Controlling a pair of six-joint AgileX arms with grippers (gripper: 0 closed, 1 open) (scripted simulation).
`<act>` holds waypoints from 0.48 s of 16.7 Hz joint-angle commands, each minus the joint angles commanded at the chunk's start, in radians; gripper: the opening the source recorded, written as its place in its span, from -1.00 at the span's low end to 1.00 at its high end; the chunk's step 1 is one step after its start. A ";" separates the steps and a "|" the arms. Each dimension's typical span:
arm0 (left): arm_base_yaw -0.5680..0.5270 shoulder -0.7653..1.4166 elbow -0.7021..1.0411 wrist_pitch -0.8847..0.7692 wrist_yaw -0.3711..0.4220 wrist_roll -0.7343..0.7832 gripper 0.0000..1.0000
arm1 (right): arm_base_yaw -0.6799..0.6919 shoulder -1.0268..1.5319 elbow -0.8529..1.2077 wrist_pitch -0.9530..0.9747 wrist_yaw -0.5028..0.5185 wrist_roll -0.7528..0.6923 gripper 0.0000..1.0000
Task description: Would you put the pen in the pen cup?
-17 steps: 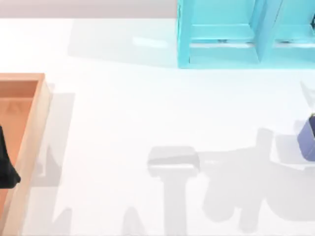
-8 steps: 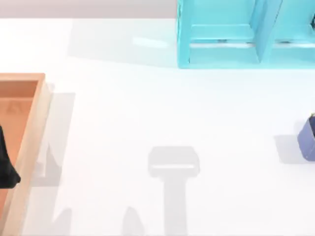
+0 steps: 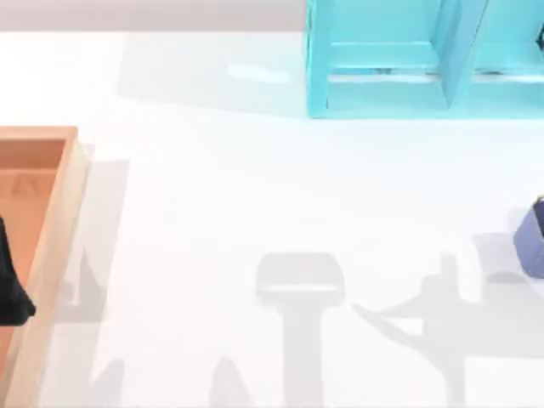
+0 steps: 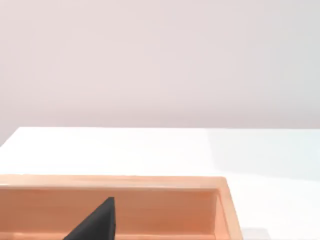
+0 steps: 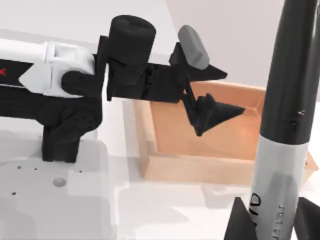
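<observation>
In the right wrist view the pen (image 5: 285,125), black with a pale grey printed band, stands upright between the dark fingers (image 5: 241,222) of my right gripper (image 5: 272,222), which is shut on it. At the top view's right edge sits the periwinkle-blue pen cup (image 3: 532,243), partly cut off. My left gripper (image 3: 12,293) hangs parked over the wooden tray at the far left, and its black fingertip (image 4: 97,225) pokes into the left wrist view. From the right wrist view the left gripper (image 5: 232,92) looks open and holds nothing.
An orange-brown wooden tray (image 3: 59,221) lies along the left edge. A large translucent teal shelf unit (image 3: 382,76) stands at the back right. Arm shadows fall on the white table (image 3: 255,195) near the front.
The right arm's shadow has come back over the table's front right, left of the pen cup, after being gone half a second ago. The left gripper and cup have not moved.
</observation>
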 joint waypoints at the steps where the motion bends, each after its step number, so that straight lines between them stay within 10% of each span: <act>1: 0.000 0.000 0.000 0.000 0.000 0.000 1.00 | -0.128 0.087 -0.045 0.084 -0.139 0.004 -1.00; 8: 0.000 0.000 0.000 0.000 0.000 0.000 1.00 | -1.009 0.635 -0.336 0.723 -1.036 0.012 -1.00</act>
